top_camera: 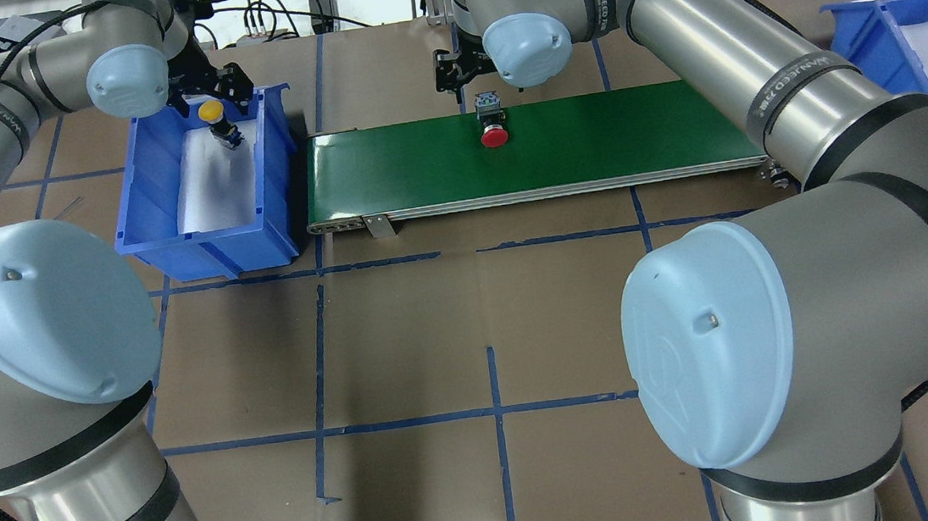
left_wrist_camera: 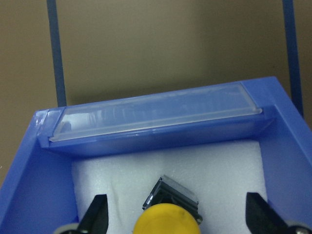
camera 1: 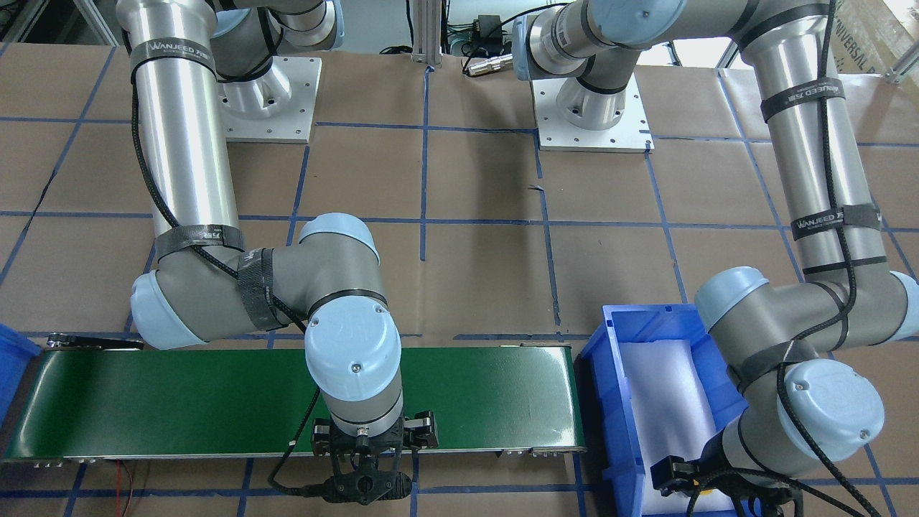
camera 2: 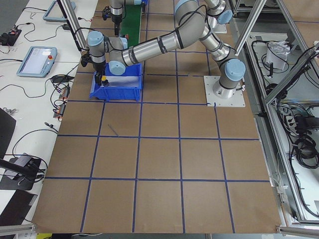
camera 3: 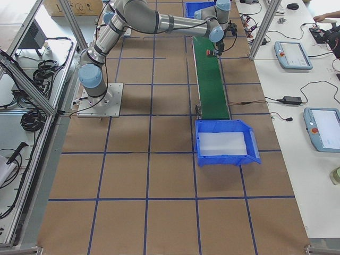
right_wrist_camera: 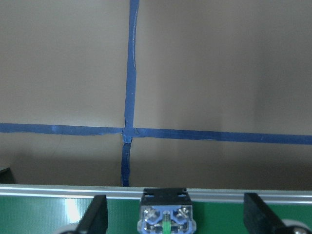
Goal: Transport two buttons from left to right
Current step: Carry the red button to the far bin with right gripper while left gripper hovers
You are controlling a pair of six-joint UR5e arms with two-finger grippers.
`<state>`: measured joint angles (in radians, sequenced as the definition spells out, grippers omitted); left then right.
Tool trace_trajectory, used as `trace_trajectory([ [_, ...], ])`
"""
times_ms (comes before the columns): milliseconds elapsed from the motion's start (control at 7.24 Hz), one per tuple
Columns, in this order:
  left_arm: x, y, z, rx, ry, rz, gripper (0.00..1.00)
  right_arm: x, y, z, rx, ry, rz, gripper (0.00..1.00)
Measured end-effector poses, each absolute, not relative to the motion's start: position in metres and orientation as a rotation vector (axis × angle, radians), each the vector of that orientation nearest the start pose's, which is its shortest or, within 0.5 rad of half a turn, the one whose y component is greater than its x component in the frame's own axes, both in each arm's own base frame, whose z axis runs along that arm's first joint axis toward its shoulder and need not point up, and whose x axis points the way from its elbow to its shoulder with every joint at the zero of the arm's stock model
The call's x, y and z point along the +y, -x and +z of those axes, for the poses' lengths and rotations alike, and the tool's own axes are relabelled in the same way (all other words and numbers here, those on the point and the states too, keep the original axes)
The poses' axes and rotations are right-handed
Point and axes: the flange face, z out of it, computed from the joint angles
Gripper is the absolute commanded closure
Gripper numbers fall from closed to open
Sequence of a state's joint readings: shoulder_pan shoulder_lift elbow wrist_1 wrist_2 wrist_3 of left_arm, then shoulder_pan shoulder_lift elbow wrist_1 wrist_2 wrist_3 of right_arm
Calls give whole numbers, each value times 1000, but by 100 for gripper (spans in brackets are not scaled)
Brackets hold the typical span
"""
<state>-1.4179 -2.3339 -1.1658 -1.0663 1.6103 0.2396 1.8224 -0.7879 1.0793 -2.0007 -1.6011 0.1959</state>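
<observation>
Two buttons are both short of the right side, so I judge the task is about at its middle. At the left, the yellow button (top_camera: 217, 122) lies tilted on white foam (top_camera: 206, 192) inside the left bin (top_camera: 207, 249). The left gripper (left_wrist_camera: 178, 214) hangs over it with jaws wide, one finger at each side, not touching the cap. The next move there, I think, is to close on the button's body and lift it over to the belt (top_camera: 588, 138).

Near the belt's middle lies the red button (top_camera: 493, 133), its cap toward the robot. The right gripper (right_wrist_camera: 178, 214) is also wide, one finger at each side of it. It should close, lift, and carry the button to the right bin (top_camera: 863, 30).

The overhead view shows both buttons and where they lie, but not the finger gaps. The wrist views give these gaps. In the front-facing view the left arm (camera 1: 826, 409) and the right arm (camera 1: 352, 359) hide both buttons.
</observation>
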Motion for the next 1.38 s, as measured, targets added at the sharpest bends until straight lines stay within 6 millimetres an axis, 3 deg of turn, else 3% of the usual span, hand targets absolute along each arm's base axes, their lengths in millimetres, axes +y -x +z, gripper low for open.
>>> trace_trajectory([
  [138, -785, 9, 248, 3064, -127, -210, 34, -731, -320, 264, 3133, 86, -213, 78],
  [553, -786, 8, 252, 3061, -110, -232, 65, -732, -315, 263, 3128, 83, -199, 91],
  [691, -785, 9, 256, 3060, -104, -242, 72, -733, -313, 263, 3127, 83, -199, 92],
  [829, -785, 10, 260, 3058, -102, -251, 72, -736, -303, 267, 3130, 96, -193, 92],
  [967, -785, 12, 264, 3057, -103, -259, 72, -744, -276, 274, 3135, 111, -176, 92],
  [1105, -785, 13, 269, 3055, -104, -270, 72, -752, -236, 286, 3140, 127, -153, 92],
  [1243, -785, 13, 280, 3050, -103, -288, 72, -758, -183, 303, 3142, 176, -122, 92],
  [1382, -783, 12, 294, 3046, -102, -302, 66, -760, -127, 321, 3143, 229, -94, 92],
])
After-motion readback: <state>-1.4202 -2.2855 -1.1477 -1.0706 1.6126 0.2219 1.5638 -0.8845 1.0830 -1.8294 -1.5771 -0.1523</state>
